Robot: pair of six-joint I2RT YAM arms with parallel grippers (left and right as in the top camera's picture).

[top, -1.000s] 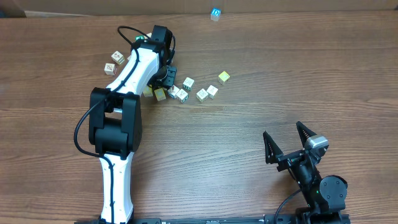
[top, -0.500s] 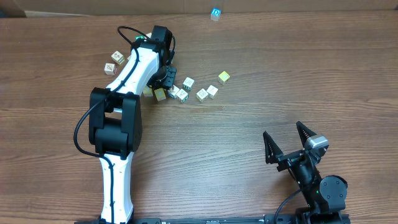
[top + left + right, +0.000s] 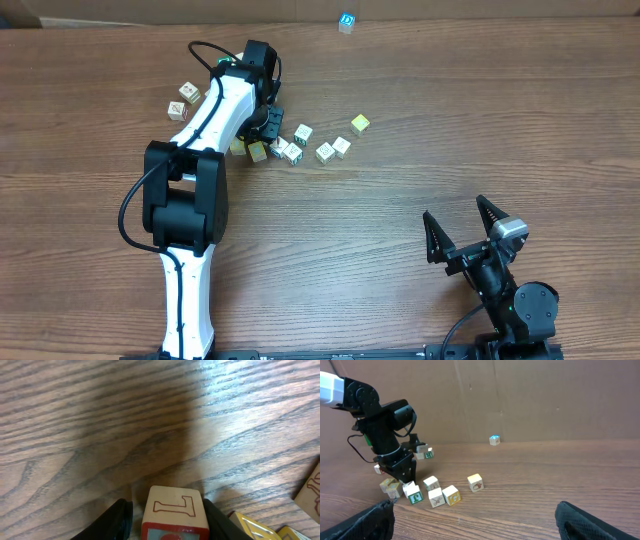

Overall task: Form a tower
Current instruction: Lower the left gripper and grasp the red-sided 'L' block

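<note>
**Overhead:** The left gripper is down among scattered cubes near the far edge of the table, left of centre. A short row of cubes lies just to its right, with a yellow cube beyond them. Two more cubes sit on the arm's other side. A blue cube stands alone at the far edge. The right gripper rests near the near right corner, well apart from the cubes, its jaws spread wide and holding nothing.

**Left wrist:** An L cube, pale on top with a red-framed face below, sits between the black fingers, which are not closed on its sides. A yellow-rimmed cube lies just beside it, and the corner of another cube shows at the right.

**Right wrist:** The left arm stands over the cubes before a cardboard wall, its tip behind a green-lettered cube. The L cube rests on the table, not on another as a tower.
</note>
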